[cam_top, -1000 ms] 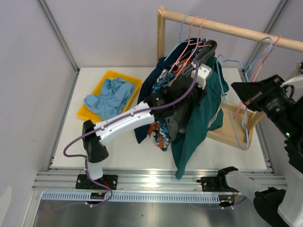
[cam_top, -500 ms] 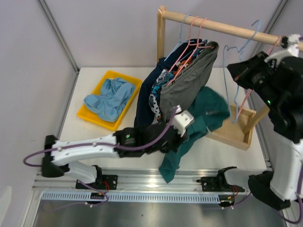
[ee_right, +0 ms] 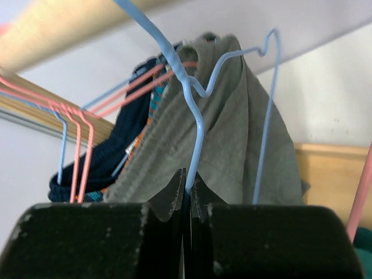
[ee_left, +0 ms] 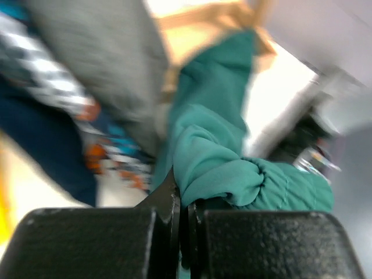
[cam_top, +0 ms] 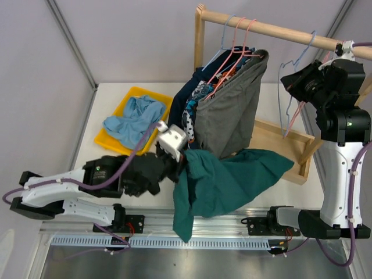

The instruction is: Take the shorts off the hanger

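Your left gripper is pinching a bunched fold of the teal shorts, jaws pressed together on the cloth. The rest of that garment is hanging in the air above the near middle of the table, one end trailing to the right. Your right gripper is clamping the wire of a blue hanger up by the wooden rail at the far right. The grey shorts are hanging left of it, with the navy shorts and patterned shorts crowding on their left. The light blue shorts are lying in the yellow tray, far left. You are handling light, limp fabric (it is likely to sag and drag rather than swing clear), so a gathered waistband or thick fold is probably giving the surest hold.
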Robot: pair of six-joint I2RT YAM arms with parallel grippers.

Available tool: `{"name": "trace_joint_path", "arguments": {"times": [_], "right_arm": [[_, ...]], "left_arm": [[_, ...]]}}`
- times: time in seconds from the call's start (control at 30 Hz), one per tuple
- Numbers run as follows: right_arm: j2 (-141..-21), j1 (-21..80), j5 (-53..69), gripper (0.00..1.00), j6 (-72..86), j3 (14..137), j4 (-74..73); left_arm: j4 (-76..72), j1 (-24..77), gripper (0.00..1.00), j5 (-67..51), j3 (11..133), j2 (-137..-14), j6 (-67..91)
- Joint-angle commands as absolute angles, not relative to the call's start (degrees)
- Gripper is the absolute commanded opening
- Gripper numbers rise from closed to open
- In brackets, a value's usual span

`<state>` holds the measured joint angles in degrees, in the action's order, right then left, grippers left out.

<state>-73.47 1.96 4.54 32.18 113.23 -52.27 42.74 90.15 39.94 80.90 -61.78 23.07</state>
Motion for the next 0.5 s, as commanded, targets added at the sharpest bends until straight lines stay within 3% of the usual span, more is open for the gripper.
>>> {"name": "trace_joint_path", "arguments": {"times": [0.0, 0.13, 0.17, 0.2, 0.23, 0.3, 0.33, 0.47], "right_arm": [[-70.14, 1.41, 7.12, 0.0, 32.78, 108.92, -48.43], [-67.15, 1.32, 7.65, 0.0, 32.43, 105.65, -48.95], [-66.89, 1.23, 7.65, 0.07, 32.26, 105.47, -49.74], [-66.36, 1.23, 7.56, 0.36, 32.08, 105.38, -50.27], [-66.01, 1.14, 7.21, 0.54, 31.65, 105.29, -51.32], [-64.7, 1.14, 6.33, 0.88, 31.2, 105.03, -52.38], [-64.25, 1.14, 5.81, 0.98, 31.03, 104.77, -52.9], [-60.39, 1.05, 2.38, 0.99, 29.19, 102.75, -54.75]], "left_arm": [[45.09, 81.51, 0.0, 43.95, 90.58, -58.62, 17.59], [44.3, 70.25, 0.0, 39.83, 98.34, -60.29, 7.33], [44.3, 63.61, 0.0, 36.07, 101.57, -60.99, 5.82], [44.82, 59.8, 0.0, 33.77, 105.43, -61.95, 4.58], [45.35, 52.37, 0.0, 28.18, 107.64, -64.57, 3.09], [46.75, 45.39, 0.0, 22.96, 115.02, -68.01, 2.29], [48.24, 42.39, 0.0, 20.68, 122.97, -71.94, 1.76], [51.76, 26.51, 0.0, 11.45, 141.04, -83.82, 2.02]]}}
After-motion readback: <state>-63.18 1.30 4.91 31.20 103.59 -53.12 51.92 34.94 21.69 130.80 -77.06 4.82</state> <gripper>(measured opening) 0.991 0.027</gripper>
